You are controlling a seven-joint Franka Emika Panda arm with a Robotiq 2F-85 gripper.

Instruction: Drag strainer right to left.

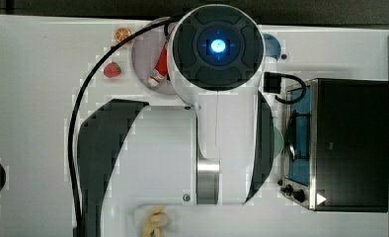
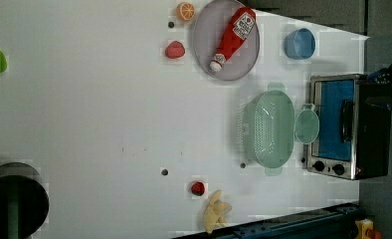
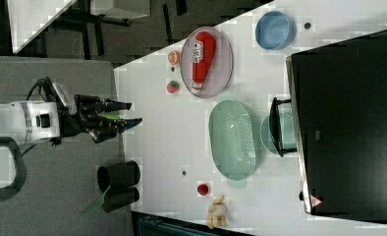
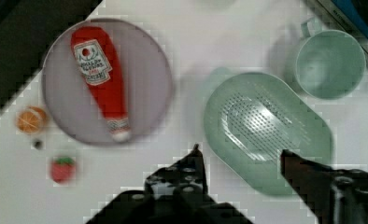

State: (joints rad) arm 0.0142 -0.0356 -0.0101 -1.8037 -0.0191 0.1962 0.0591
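The strainer (image 2: 268, 129) is a large pale mint-green oval colander with a dotted basin. It rests on the white table beside a toaster oven (image 2: 343, 127). It also shows in the right view (image 3: 233, 140) and the wrist view (image 4: 266, 126). My gripper (image 3: 132, 113) is open, with nothing between its black fingers (image 4: 196, 161), and it touches nothing. In the right view it hangs apart from the strainer, off toward the right view's left. In the wrist view the gripper (image 4: 242, 154) frames the strainer's near rim from above.
A smaller mint cup (image 2: 307, 126) sits between strainer and oven. A grey plate (image 2: 204, 37) holds a red ketchup bottle (image 2: 232, 37). Around them lie a blue bowl (image 2: 299, 43), an orange slice (image 2: 185, 11), a strawberry (image 2: 174, 50) and a banana toy (image 2: 216, 211). The arm (image 1: 217, 98) covers the table's middle in the top view.
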